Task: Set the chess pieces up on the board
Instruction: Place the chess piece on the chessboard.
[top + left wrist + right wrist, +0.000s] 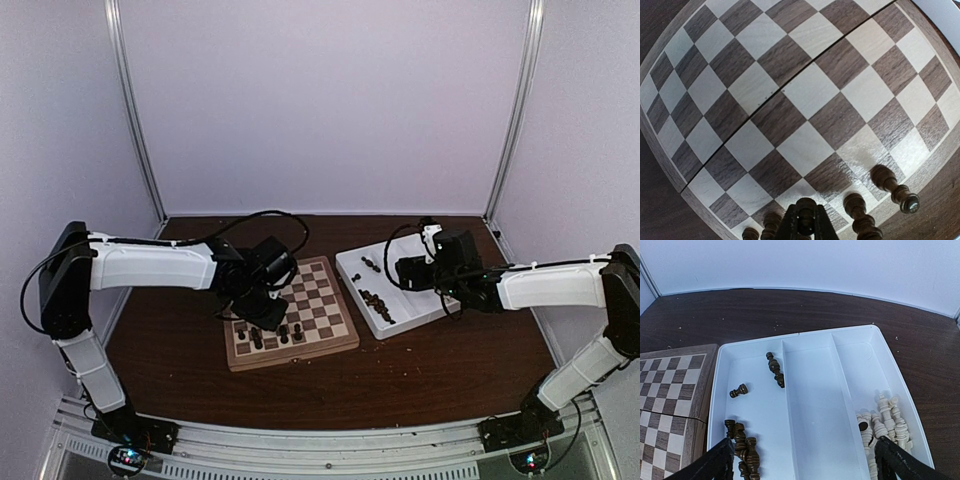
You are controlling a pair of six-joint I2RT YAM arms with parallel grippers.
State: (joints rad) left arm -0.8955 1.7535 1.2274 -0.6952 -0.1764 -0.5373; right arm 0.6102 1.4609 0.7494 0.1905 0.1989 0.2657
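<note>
Left gripper (805,222), jaws clenched on a dark chess piece (806,205), stands over the board's (790,100) edge row beside other chess pieces (895,187) standing there. Right gripper (806,457) hangs with jaws spread wide, grasping nothing, above the white tray (810,390), where more dark ones and cream pieces (885,420) lie.

L claw (258,312) low over board (322,298), by dark pieces (285,333); R claw (403,272) over white tray (420,305).
</note>
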